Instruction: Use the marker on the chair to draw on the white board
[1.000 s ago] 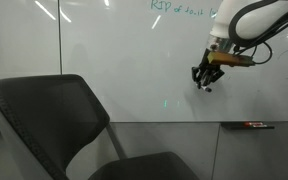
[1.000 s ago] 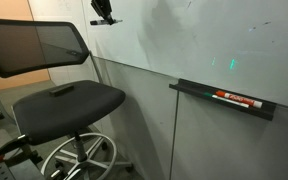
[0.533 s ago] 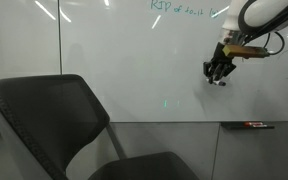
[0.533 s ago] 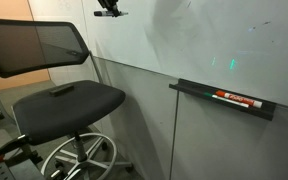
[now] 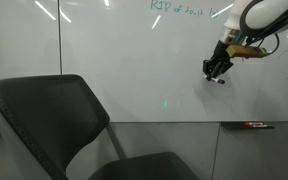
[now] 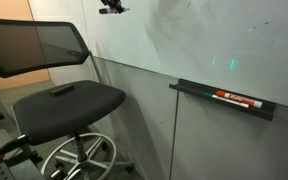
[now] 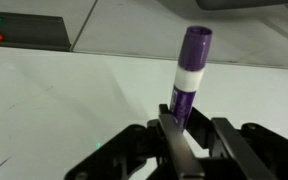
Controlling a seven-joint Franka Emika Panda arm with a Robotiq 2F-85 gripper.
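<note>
My gripper (image 5: pixel 215 72) is up at the white board (image 5: pixel 134 60), shut on the marker (image 7: pixel 189 70), a purple stick with a white band that points at the glossy board surface (image 7: pixel 74 100). In an exterior view the gripper (image 6: pixel 111 8) sits at the top edge against the board (image 6: pixel 214 40). The marker is small but can be made out in both exterior views. The dark grey chair (image 5: pixel 54 125) stands below and away from the gripper; its seat (image 6: pixel 69 100) holds a small dark flat object (image 6: pixel 60 91).
A ledge tray (image 6: pixel 224 100) under the board holds a white marker with red-orange markings (image 6: pixel 236 99), which also shows in an exterior view (image 5: pixel 250 125). Green handwriting (image 5: pixel 184 8) runs along the board's top. The chair's wheeled base (image 6: pixel 79 158) stands on the floor.
My gripper with the marker has moved sideways along the board away from the chair, and slightly upward, over the last second.
</note>
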